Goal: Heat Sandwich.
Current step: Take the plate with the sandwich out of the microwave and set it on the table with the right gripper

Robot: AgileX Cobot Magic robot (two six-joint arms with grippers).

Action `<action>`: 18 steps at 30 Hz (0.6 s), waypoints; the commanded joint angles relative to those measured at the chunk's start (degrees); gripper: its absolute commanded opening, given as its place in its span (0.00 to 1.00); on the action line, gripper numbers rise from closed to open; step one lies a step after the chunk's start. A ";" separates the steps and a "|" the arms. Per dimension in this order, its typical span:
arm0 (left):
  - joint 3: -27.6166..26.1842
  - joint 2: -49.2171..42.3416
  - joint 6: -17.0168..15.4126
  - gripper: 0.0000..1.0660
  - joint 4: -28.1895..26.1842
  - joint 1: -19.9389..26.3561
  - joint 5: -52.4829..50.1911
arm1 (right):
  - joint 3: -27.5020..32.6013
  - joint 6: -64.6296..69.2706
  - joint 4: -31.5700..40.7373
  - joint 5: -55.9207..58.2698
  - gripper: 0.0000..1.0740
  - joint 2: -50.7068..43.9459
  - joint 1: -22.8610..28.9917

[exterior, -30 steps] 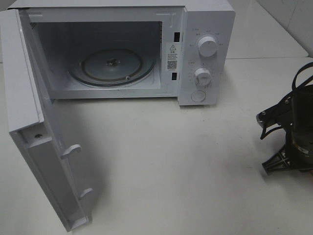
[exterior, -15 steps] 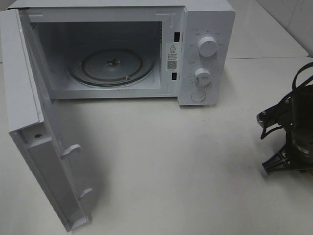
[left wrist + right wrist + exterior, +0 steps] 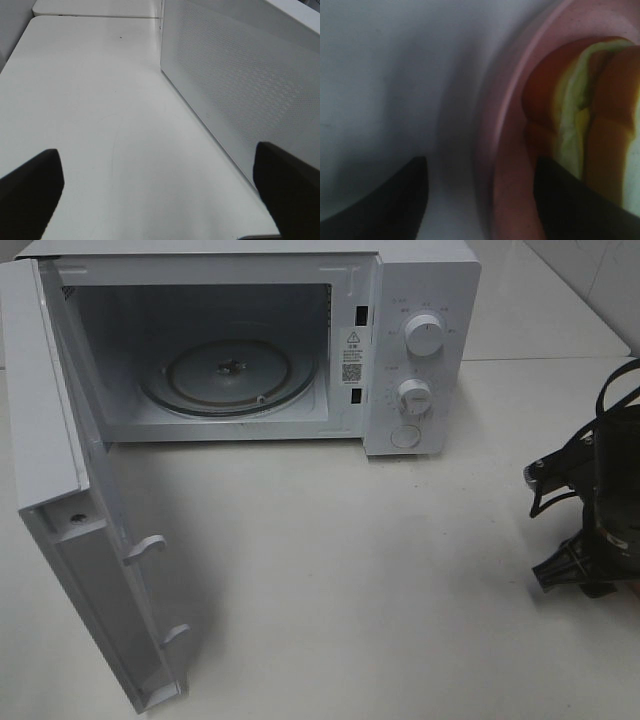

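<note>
The sandwich (image 3: 577, 125), pale cream and yellow between orange-brown bread, lies on a salmon-pink plate (image 3: 512, 85), both visible only in the right wrist view. My right gripper (image 3: 480, 172) is open and straddles the plate's rim, with one finger outside on the table and the other inside by the sandwich. In the exterior high view the right arm (image 3: 590, 510) stands at the right edge, and the plate lies outside that view. The white microwave (image 3: 420, 340) stands at the back with its door (image 3: 60, 490) swung wide open. My left gripper (image 3: 160, 200) is open and holds nothing.
A glass turntable (image 3: 230, 375) lies bare inside the microwave cavity. The open door juts toward the front left of the white table (image 3: 380, 570). The door's perforated face is close beside the left gripper.
The right arm has shifted slightly at the right edge of the exterior high view. The microwave and its door have not moved.
</note>
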 commanded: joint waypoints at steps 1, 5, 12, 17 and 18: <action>0.23 -1.20 -0.29 0.92 -0.17 0.06 -0.46 | 0.17 -2.64 3.72 -0.97 0.62 -2.69 1.09; 0.23 -1.20 -0.29 0.92 -0.17 0.06 -0.46 | 0.17 -8.48 9.11 -0.97 0.62 -6.19 1.38; 0.23 -1.20 -0.29 0.92 -0.17 0.06 -0.46 | 0.17 -17.88 16.79 -0.97 0.63 -12.38 1.38; 0.23 -1.20 -0.29 0.92 -0.17 0.06 -0.46 | 0.17 -26.41 24.47 -0.97 0.72 -17.99 1.38; 0.23 -1.20 -0.29 0.92 -0.17 0.06 -0.46 | 0.17 -29.39 27.10 -0.69 0.74 -20.05 1.38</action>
